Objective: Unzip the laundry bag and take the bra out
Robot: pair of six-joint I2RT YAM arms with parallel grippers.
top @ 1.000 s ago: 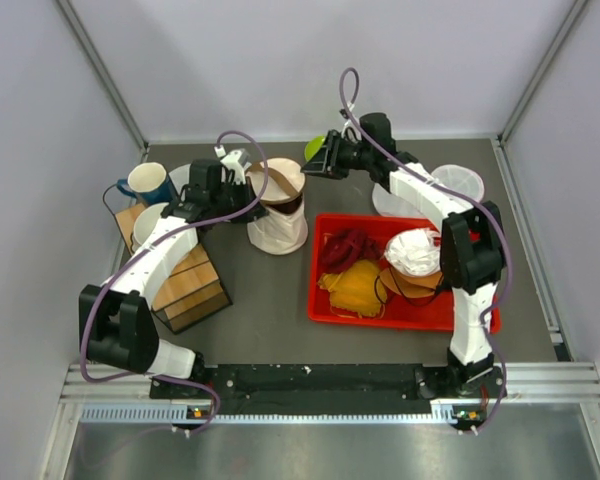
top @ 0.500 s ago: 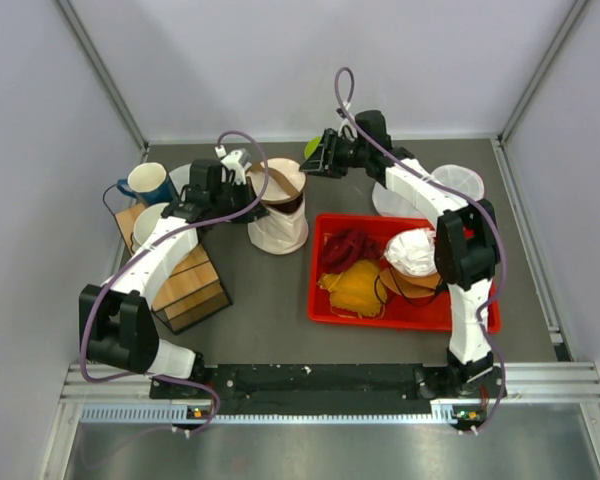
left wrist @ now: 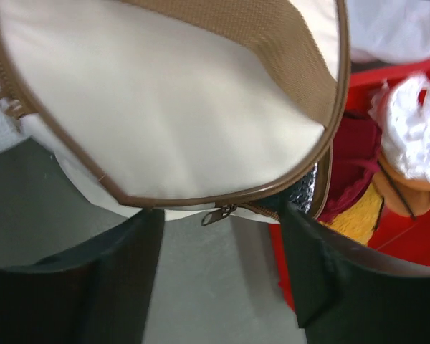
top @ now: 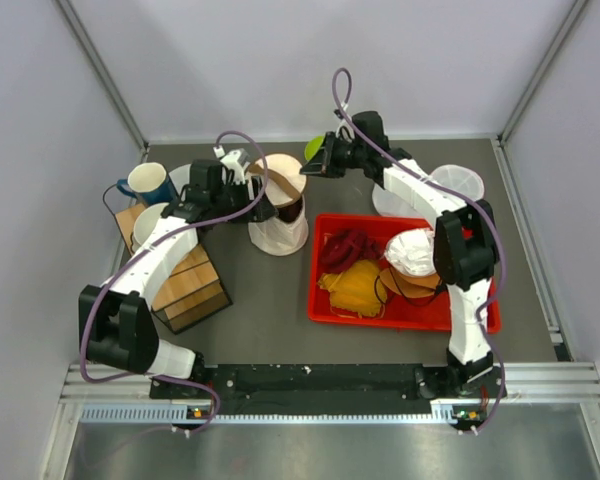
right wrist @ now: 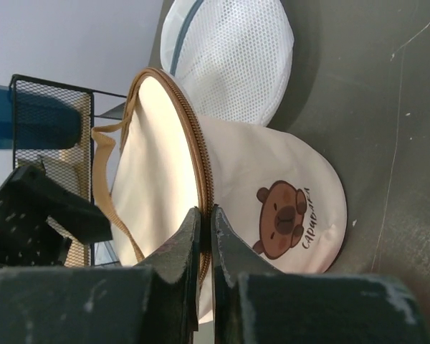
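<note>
The cream laundry bag (top: 278, 228) stands upright at the middle back of the table, and a bear picture (right wrist: 283, 218) shows on its side. Its round lid (top: 280, 175) is partly unzipped and tilted up. My right gripper (right wrist: 206, 211) is shut on the brown zipper edge at the lid's rim, reaching in from the right (top: 318, 165). My left gripper (left wrist: 218, 265) is open just left of the bag, and the zipper pull (left wrist: 218, 213) hangs free between its fingertips. A dark gap (left wrist: 303, 190) shows under the lid. The bra is hidden.
A red tray (top: 400, 318) right of the bag holds a dark red garment (top: 347, 247), a yellow cloth (top: 355, 285) and a white cupped garment (top: 415, 250). A white mesh pouch (right wrist: 229, 57) lies left of the bag. A blue mug (top: 145, 183) and a wire basket (top: 185, 285) stand at the left.
My left gripper has opened and let go of the zipper pull. My right gripper has closed on the lid's zipper edge, and the lid now stands tilted up with a dark gap.
</note>
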